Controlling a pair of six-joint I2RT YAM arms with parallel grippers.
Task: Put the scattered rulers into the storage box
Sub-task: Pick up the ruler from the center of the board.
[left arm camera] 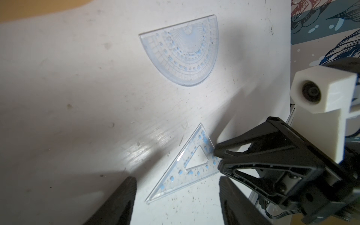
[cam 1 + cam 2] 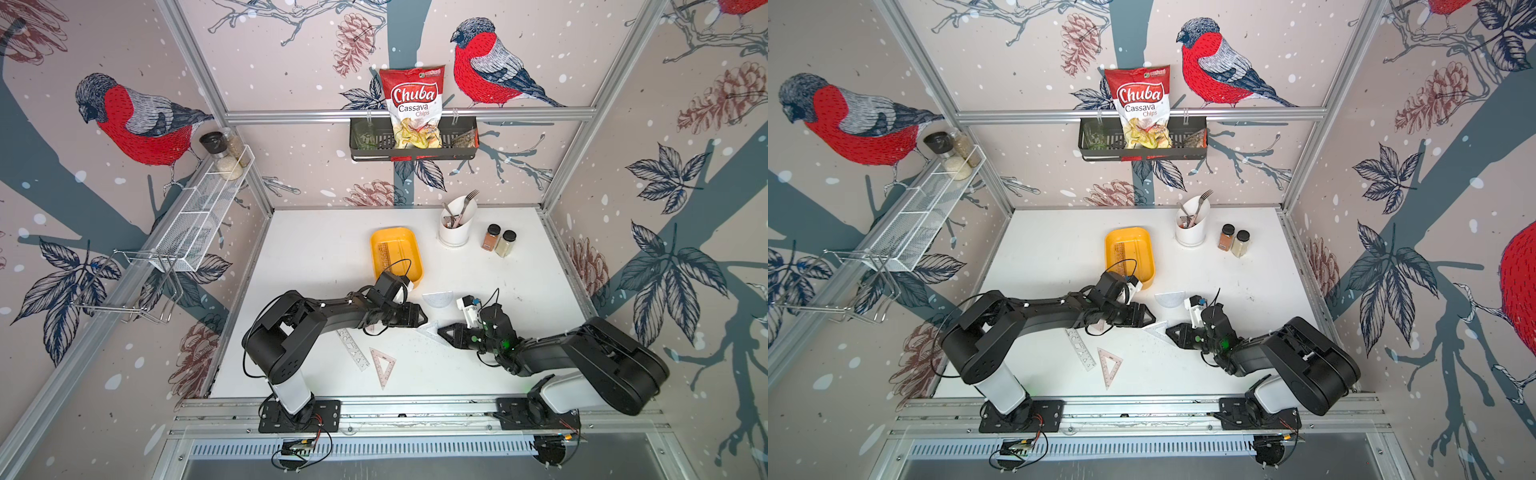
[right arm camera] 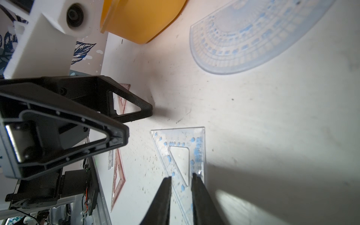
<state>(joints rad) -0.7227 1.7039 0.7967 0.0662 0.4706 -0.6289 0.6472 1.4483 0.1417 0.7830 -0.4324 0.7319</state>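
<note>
The clear set square point(image 2: 427, 330) point(image 3: 179, 144) lies on the white table. My right gripper point(image 2: 439, 331) point(image 3: 181, 176) has its jaws close together, tips at the narrow end; whether they pinch it I cannot tell. My left gripper point(image 2: 424, 318) point(image 1: 177, 179) faces it, open and empty, with the set square's point(image 1: 175, 175) near corner just ahead of its jaws. The half-round protractor point(image 2: 437, 299) point(image 1: 185, 54) lies beyond both. A stencil ruler point(image 2: 353, 347) and a pink set square point(image 2: 382, 365) lie nearer the front. The yellow storage box point(image 2: 419, 259) holds one ruler point(image 2: 384, 253).
A pinkish ruler point(image 3: 122, 101) shows partly under the left gripper. A white cutlery cup point(image 2: 455, 226) and two spice jars point(image 2: 498, 243) stand at the back right. A wire rack point(image 2: 199, 220) hangs on the left wall and a black basket point(image 2: 465, 145) on the back wall.
</note>
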